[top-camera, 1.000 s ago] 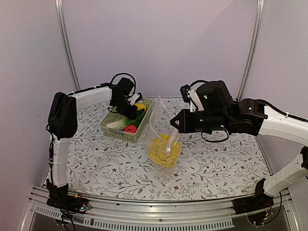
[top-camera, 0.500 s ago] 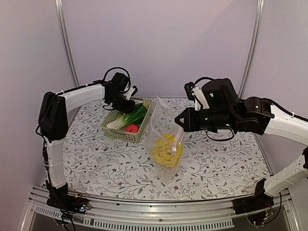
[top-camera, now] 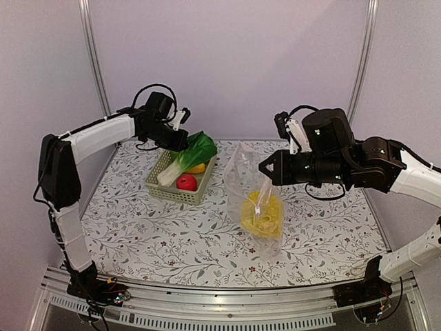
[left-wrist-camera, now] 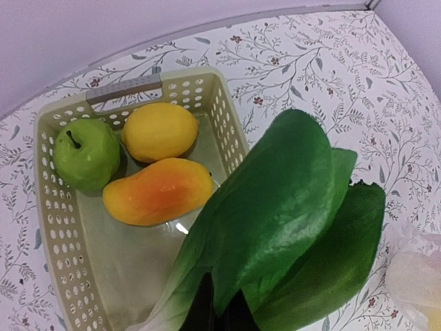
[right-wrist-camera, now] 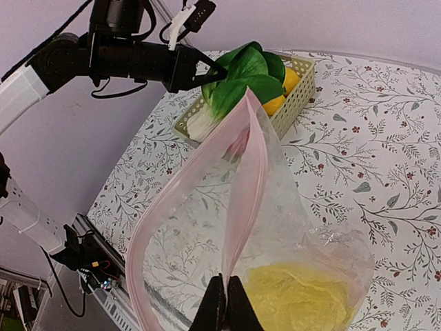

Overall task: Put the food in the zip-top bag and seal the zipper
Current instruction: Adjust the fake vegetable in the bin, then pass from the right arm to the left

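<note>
- Grippers are both clamping shut on something.
- The left gripper (top-camera: 180, 140) is holding a dark green leafy toy vegetable (top-camera: 189, 156) by its leaves, tilted above the pale green lattice plastic basket (top-camera: 178, 195).
- The right gripper (top-camera: 266, 169) is pinching the mouth edge of the large clear crinkly zip-top bag (top-camera: 247, 181), which is hanging open beside the basket.
- A yellow-white leafy toy cabbage (top-camera: 262, 215) is lying in the bag's bottom.
- A green apple (left-wrist-camera: 86, 153), round yellow fruit (left-wrist-camera: 160, 131) and red round fruit (top-camera: 186, 182) are sitting in the basket.
</note>
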You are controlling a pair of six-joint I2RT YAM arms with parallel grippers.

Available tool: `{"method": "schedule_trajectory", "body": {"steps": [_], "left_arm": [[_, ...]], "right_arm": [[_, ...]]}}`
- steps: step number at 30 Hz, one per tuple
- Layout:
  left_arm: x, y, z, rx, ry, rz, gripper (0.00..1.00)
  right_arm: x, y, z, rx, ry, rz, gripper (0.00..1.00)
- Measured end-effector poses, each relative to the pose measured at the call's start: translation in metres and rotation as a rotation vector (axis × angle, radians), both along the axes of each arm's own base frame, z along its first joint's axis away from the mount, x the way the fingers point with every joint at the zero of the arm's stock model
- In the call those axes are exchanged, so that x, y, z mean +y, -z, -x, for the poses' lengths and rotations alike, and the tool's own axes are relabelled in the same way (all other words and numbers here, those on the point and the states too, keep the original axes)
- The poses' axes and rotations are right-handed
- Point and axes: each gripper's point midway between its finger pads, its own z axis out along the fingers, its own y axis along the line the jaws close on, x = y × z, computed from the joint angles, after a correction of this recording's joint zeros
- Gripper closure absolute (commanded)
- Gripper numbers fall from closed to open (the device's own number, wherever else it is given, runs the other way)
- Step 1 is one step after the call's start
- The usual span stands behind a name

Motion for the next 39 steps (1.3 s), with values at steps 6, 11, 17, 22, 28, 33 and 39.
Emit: {"method": "schedule_trajectory", "body": {"steps": [6, 11, 17, 22, 28, 33, 39], "left_arm": [[-0.001, 0.059, 0.001, 0.123, -0.001, -0.046, 0.56], [0.002, 0.061, 0.002, 0.132, -0.017, -0.058, 0.19], [0.022, 0.018, 0.018, 0.039, -0.055, -0.065, 0.07], [0.035, -0.064, 0.052, -0.141, -0.069, 0.042, 0.07], [0.018, -0.103, 0.128, -0.206, 0.081, 0.230, 0.01], [-0.012, -0.098, 0.175, -0.121, 0.258, 0.351, 0.00], [-0.022, -0.072, 0.179, 0.022, 0.264, 0.366, 0.17]], "right_arm": [[0.004, 0.005, -0.001, 0.009, -0.006, 0.008, 0.98], [0.014, 0.006, 0.001, 0.017, -0.037, -0.010, 0.97], [0.034, 0.010, 0.005, 0.019, -0.137, 0.004, 0.96], [0.054, 0.008, -0.004, 0.025, -0.197, 0.007, 0.96], [0.084, 0.018, -0.014, 0.063, -0.278, 0.013, 0.97], [0.109, 0.033, -0.009, 0.107, -0.376, 0.015, 0.97], [0.118, 0.042, -0.003, 0.145, -0.432, 0.008, 0.97]]}}
